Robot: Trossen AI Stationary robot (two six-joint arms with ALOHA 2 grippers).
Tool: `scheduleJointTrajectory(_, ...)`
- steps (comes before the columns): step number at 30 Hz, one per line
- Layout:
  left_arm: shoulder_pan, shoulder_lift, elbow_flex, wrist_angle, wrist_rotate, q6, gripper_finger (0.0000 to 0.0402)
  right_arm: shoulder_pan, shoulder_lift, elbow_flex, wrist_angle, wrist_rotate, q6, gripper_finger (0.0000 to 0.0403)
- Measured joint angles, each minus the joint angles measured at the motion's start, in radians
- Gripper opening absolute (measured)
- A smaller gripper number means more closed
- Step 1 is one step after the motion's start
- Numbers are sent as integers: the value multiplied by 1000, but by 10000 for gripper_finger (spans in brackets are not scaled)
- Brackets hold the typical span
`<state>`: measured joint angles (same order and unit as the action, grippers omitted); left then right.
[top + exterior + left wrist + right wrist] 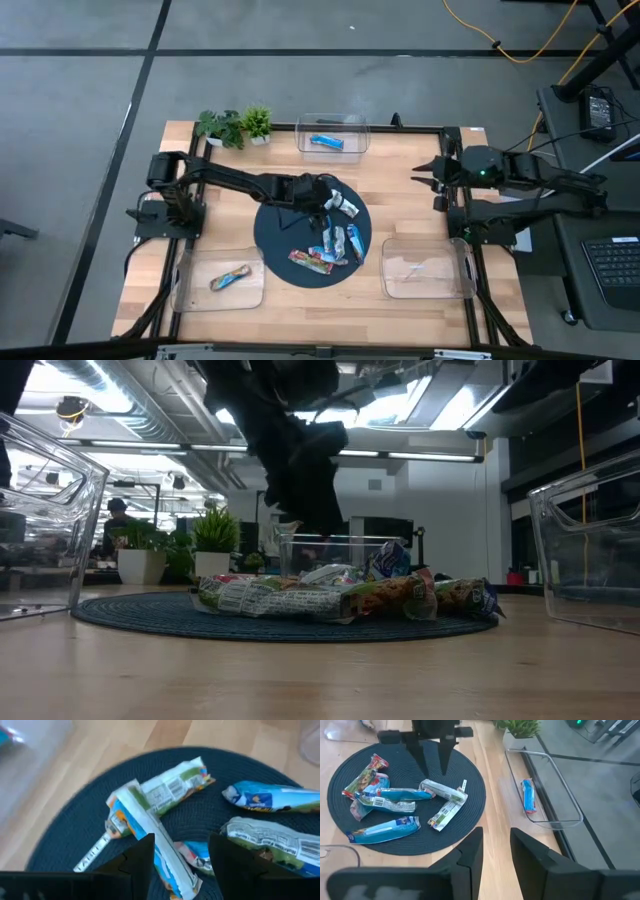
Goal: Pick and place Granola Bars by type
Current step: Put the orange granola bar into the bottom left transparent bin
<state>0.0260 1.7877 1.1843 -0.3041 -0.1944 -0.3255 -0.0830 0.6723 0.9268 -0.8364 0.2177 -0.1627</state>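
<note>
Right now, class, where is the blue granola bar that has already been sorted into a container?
In the high view, the blue granola bar lies alone in the clear container at the table's far edge, right of the potted plants.

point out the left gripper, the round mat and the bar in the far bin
left gripper (335, 200), high view, between its fingertips
round mat (275, 240), high view, bare dark part
blue bar (326, 142), high view, middle of the wrapper

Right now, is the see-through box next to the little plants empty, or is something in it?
Not empty. One blue granola bar lies inside the clear box by the plants.
</note>
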Motion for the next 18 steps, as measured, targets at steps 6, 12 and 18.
scheduleJointTrajectory(6,14,13,0,-17,-22,-57,188,0,-17,0,-5,0,0,100)
scheduleJointTrajectory(12,25,59,0,-17,8,-77,206,0,-16,0,-7,0,-2,100)
scheduleJointTrajectory(18,30,78,0,-6,10,-83,205,0,-16,0,-7,1,-6,100)
